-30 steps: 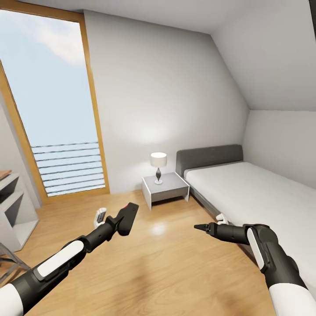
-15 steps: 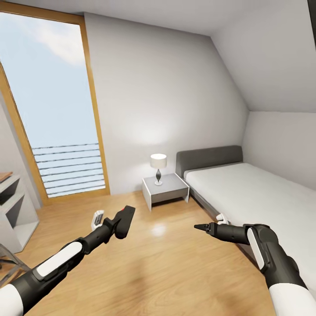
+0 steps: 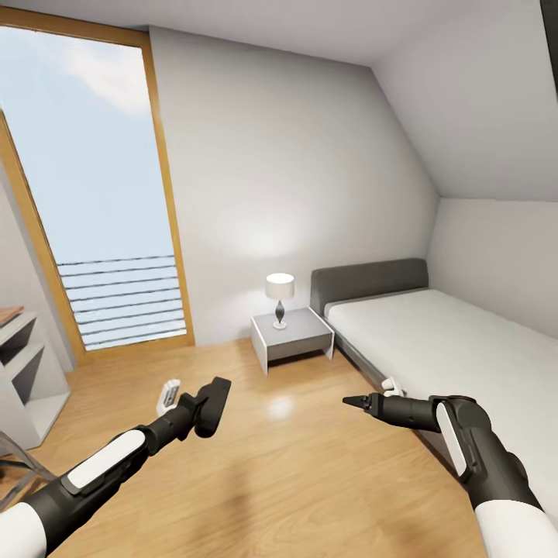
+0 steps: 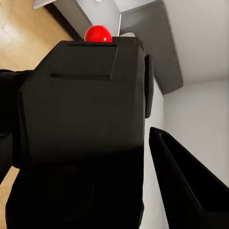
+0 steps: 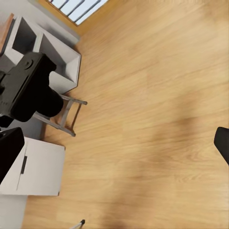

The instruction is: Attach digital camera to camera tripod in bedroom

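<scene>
Two left fingers (image 4: pixel 191 186) clamp the digital camera (image 3: pixel 214 406); the right fingers (image 3: pixel 355 401) are wide open, empty.

A piece of furniture is cut off at the head view's left edge — just grey legs show.

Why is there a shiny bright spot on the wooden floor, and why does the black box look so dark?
In the head view, the shiny patch on the wood-plank floor is glare, in front of the small lit white-shaded lamp. In the left wrist view, the black boxy digital camera sits very close to the lens; its lower part sinks into shadow, while its red dot stays bright.
</scene>
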`<state>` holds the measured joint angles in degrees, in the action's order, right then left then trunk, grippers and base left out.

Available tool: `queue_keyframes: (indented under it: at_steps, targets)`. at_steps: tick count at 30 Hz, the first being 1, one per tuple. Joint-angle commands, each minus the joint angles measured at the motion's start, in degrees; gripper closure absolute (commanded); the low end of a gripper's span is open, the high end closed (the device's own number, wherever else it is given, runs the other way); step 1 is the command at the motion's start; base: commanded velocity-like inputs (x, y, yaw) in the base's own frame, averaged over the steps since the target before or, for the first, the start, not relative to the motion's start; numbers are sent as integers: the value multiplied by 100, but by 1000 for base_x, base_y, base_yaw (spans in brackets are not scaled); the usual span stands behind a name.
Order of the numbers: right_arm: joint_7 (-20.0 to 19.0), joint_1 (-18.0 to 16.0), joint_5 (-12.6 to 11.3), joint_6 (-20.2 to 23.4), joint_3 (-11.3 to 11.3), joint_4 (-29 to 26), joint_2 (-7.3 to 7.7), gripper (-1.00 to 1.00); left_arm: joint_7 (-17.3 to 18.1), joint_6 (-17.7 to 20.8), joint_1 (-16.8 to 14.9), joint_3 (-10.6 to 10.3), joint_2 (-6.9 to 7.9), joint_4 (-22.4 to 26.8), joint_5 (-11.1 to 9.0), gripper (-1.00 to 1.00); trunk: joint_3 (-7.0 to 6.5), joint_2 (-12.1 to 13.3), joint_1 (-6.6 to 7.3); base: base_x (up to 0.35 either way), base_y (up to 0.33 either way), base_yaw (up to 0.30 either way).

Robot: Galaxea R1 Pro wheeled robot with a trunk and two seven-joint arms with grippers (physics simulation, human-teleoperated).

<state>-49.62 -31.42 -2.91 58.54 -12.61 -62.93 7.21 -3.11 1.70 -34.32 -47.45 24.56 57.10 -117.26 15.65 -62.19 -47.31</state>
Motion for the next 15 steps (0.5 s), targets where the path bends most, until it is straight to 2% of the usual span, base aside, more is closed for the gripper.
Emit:
queue_keyframes:
  at_steps: [1, 15]
  targets:
    - [4, -5, -26, 43, -6, -1, 0, -100, -25, -3, -7, -10, 0, 8, -24, 100, -11, 36, 22, 0, 0, 0]
    - [5, -5, -25, 43, -5, -2, 0, -100, -32, 12, -9, -2, -21, -3, -25, 100, -262, 598, 329, 0, 0, 0]
